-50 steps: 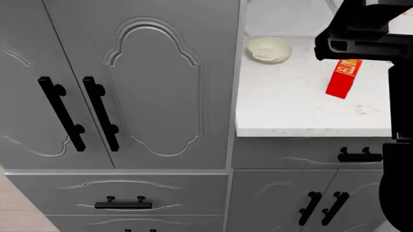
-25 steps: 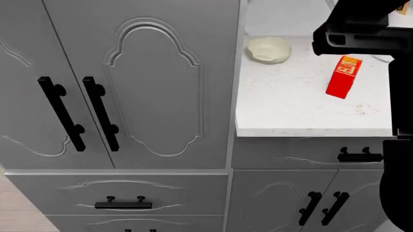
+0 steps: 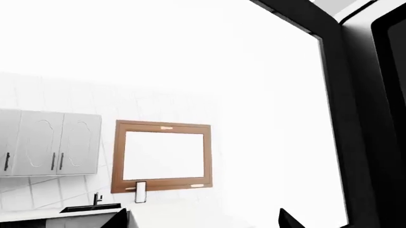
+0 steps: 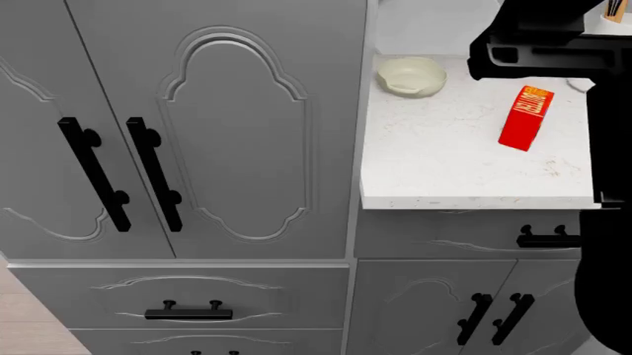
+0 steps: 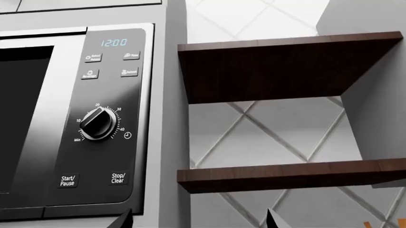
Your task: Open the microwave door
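The microwave (image 5: 104,114) fills one side of the right wrist view. It has a black control panel with a clock reading 12:00, a black dial (image 5: 97,123) and Start and Stop buttons. Its door (image 5: 25,118), with a dark window, looks shut and runs out of frame. My right gripper (image 5: 198,221) is open in front of the panel's outer edge, with only its two black fingertips (image 5: 123,219) showing and nothing between them. My left gripper (image 3: 203,222) is open too, facing a white wall away from the microwave. The head view shows no microwave, only my right arm (image 4: 538,44).
Two dark wooden shelves (image 5: 285,61) hang on the tiled wall beside the microwave. Below it, a white counter (image 4: 445,170) holds a pale bowl (image 4: 411,75) and a red box (image 4: 525,117). Grey cabinet doors with black handles (image 4: 153,172) stand at the left.
In the head view my right arm has shifted left and up, uncovering the whole red box. The cabinets, bowl and box have not moved.
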Robot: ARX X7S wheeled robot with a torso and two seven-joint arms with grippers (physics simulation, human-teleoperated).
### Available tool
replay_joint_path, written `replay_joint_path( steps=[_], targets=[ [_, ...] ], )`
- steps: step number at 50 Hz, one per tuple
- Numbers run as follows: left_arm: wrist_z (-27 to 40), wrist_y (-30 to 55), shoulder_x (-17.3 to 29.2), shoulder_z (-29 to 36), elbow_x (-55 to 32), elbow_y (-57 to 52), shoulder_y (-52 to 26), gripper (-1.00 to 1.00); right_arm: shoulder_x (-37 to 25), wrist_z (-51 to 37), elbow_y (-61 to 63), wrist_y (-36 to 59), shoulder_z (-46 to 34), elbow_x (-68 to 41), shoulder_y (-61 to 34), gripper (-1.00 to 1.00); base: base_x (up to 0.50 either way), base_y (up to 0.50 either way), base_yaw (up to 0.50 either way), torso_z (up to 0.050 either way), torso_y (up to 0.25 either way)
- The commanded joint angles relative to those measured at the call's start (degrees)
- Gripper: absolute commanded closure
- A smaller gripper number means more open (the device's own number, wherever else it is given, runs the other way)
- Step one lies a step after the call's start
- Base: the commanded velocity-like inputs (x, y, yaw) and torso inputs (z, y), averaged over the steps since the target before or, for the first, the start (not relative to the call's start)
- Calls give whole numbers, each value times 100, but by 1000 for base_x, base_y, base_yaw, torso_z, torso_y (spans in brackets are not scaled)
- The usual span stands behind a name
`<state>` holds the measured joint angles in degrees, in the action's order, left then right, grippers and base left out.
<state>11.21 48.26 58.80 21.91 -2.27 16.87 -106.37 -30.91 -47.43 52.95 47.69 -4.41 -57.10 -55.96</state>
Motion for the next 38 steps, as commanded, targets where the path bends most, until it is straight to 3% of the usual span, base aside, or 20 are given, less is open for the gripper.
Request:
replay_joint_path(
  steps=[1, 16, 30, 38],
  targets=[
    [-149, -218, 1, 384, 381, 776, -404, -100, -1, -83, -16, 67, -67, -76, -141, -100, 0, 0, 0, 0, 0],
    [-380, -1060, -376, 1178, 1169, 2763, -1530, -100, 7, -154, -54, 124, -197, -47, -264, -100, 0, 0, 0, 0, 0],
    [-193, -2234, -887, 1720, 1857, 5052, -2808, -100, 73, -168, -140, 152, -415, 100, -371, -100, 0, 0, 0, 0, 0],
    [-338, -2175, -945, 781, 3144, 5105, -2860, -100, 76, -167, -161, 128, -476, 161, -354, -100, 0, 0, 0, 0, 0]
  ],
)
